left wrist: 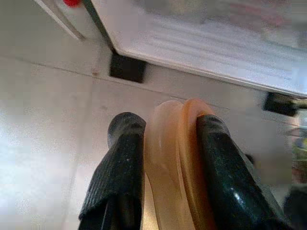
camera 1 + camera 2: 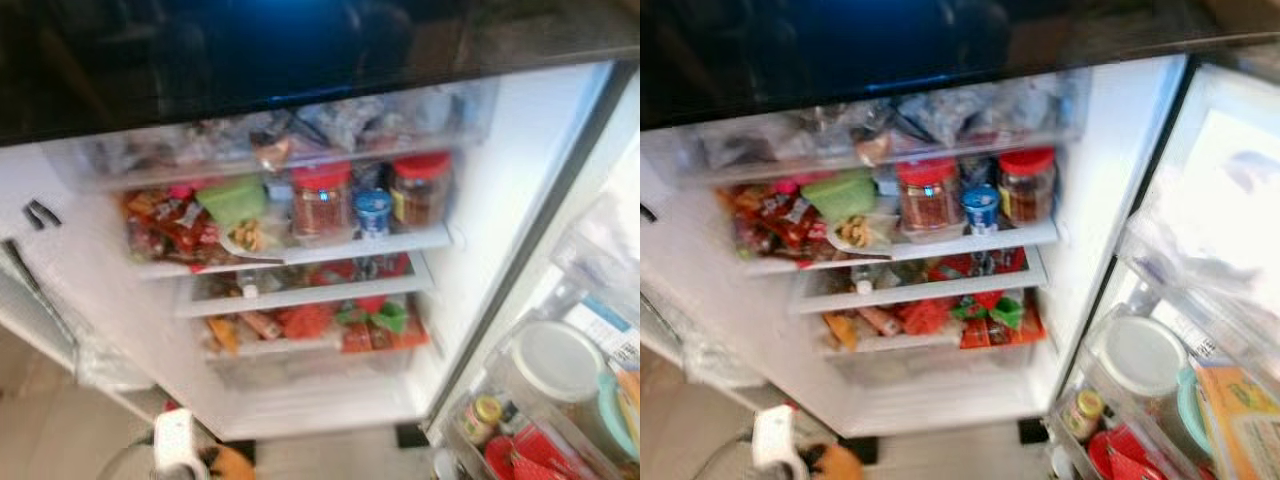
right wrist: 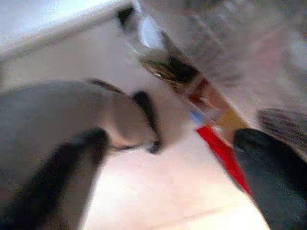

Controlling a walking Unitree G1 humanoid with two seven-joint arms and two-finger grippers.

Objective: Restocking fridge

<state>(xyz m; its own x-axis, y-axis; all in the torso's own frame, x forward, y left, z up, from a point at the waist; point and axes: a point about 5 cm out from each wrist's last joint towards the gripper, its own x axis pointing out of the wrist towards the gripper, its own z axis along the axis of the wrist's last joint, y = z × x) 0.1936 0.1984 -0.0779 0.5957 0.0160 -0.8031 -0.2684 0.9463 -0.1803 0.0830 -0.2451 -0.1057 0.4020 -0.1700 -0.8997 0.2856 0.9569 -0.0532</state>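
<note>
Right wrist view is smeared; the right claw (image 3: 158,158) perhaps gapes.

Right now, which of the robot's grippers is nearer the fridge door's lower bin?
Right, apparently. The right gripper hangs open close to the door bin and its red packet. The left gripper, shut on an orange piece, sits low, left of the bin.

Pale tiled floor (image 1: 48,143) (blurred) and my white left gripper (image 2: 176,440).
</note>
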